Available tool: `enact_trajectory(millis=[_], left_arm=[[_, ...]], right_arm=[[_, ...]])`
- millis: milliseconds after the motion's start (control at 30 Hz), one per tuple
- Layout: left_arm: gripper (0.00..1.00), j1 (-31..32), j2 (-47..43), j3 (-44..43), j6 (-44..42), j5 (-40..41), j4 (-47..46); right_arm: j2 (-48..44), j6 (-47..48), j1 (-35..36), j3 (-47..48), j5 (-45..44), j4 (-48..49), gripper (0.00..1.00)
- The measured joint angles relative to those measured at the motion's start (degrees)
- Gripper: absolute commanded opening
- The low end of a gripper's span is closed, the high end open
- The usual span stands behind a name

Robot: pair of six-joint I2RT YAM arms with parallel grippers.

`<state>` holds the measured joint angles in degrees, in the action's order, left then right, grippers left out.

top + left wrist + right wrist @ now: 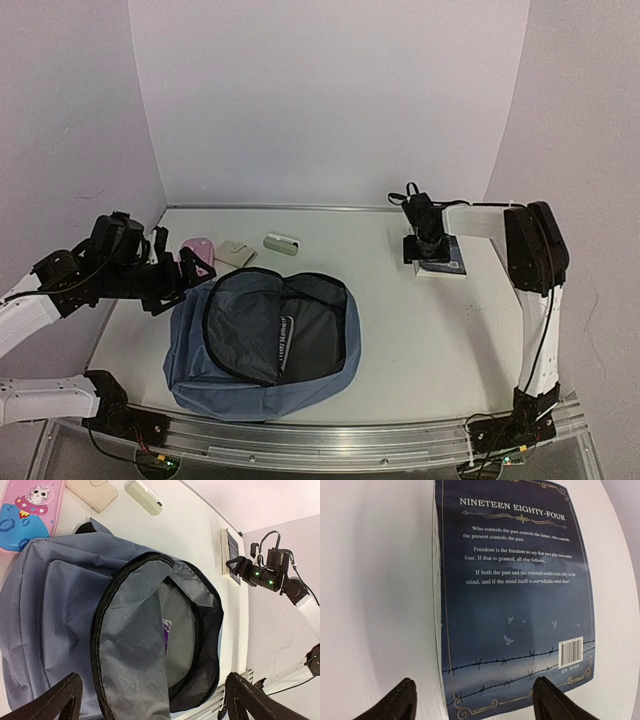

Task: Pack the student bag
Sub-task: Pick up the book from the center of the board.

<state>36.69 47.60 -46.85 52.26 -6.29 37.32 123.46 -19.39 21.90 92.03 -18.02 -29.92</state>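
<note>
— Where do we stand?
— The bag (262, 340) lies flat at the near middle of the counter (420, 340), its main pocket unzipped and gaping. Our left hand (186, 277) hangs spread just beside its far-left corner, holding nothing.
— And further off?
— Our right hand (474, 694) is spread over the book (520, 605) at the far right, gripping nothing yet. We should settle lower, square to the spine, close firmly, then carry it into that mouth.

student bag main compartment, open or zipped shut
Open. The student bag has its main zip undone and its flap folded back, so the grey lining shows in the left wrist view.
</note>
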Motion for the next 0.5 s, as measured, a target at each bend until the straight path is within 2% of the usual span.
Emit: enact_trajectory(millis=[267,400,500], left_arm=[[1.00,0.00,-0.40,0.13,0.27,-0.10,0.31],[1.00,0.00,-0.34,0.13,0.25,-0.10,0.29],[1.00,0.00,-0.03,0.13,0.22,-0.19,0.26]], right_arm=[[5.08,1.39,-0.30,4.06,-0.59,-0.05,0.60],[6.63,1.91,-0.38,4.61,-2.66,-0.06,0.43],[6.87,2.04,-0.38,5.09,-3.50,0.13,0.23]])
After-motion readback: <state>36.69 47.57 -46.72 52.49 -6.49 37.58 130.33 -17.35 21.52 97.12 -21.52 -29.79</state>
